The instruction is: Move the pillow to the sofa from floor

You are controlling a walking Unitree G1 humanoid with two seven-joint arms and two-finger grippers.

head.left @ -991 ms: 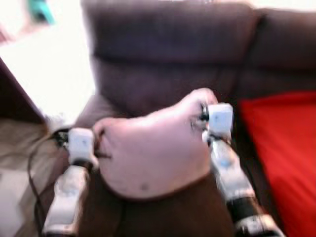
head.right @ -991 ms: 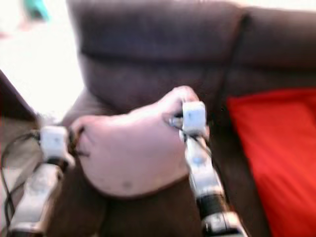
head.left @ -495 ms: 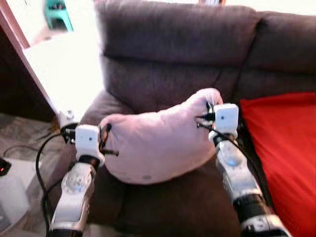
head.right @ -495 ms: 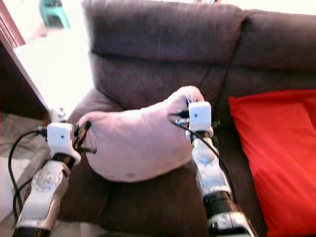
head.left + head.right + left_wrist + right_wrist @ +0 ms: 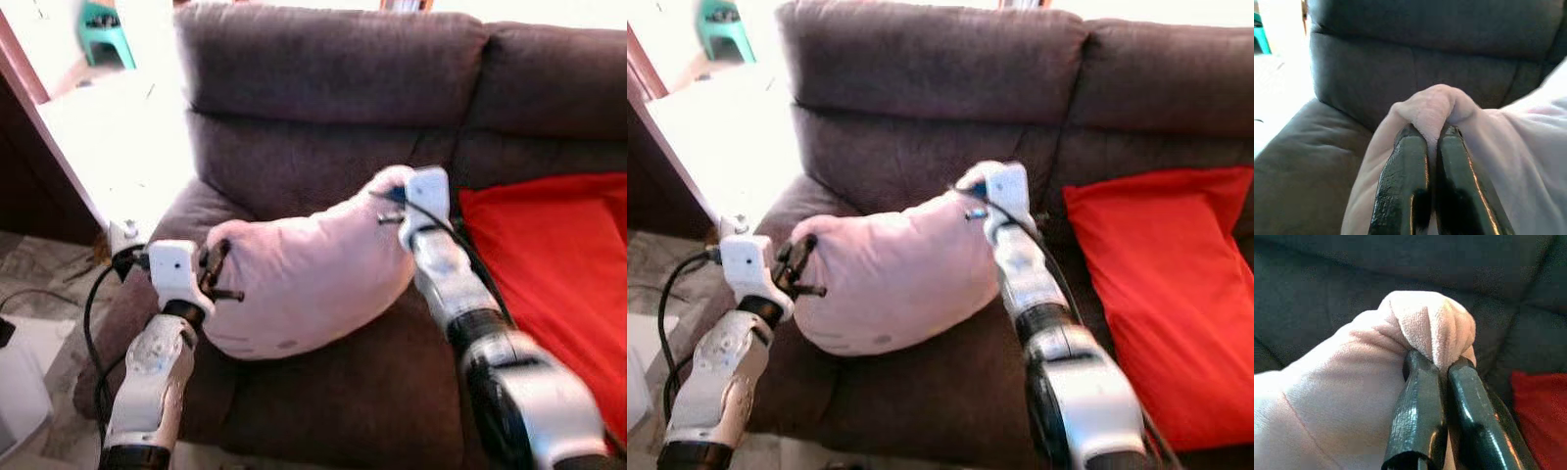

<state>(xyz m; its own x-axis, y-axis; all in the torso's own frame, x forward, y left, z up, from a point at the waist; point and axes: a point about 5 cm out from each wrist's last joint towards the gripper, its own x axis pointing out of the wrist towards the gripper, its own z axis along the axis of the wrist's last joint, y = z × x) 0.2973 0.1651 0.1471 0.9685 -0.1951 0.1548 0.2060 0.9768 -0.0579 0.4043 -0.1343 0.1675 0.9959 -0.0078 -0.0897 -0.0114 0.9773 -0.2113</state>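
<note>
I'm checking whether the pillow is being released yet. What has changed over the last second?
The pillow is still over the sofa seat, held at about the same height. The right hand has reached forward toward the backrest. Both hands stay shut on pillow corners, the left hand too. The red cushion hasn't shifted.

A home living room: a dark brown sofa (image 5: 333, 117) with plump back cushions spans the scene, a red cushion (image 5: 549, 264) lies on its right seat, and a teal stool (image 5: 103, 27) stands far left on a sunlit floor (image 5: 108, 137).
</note>
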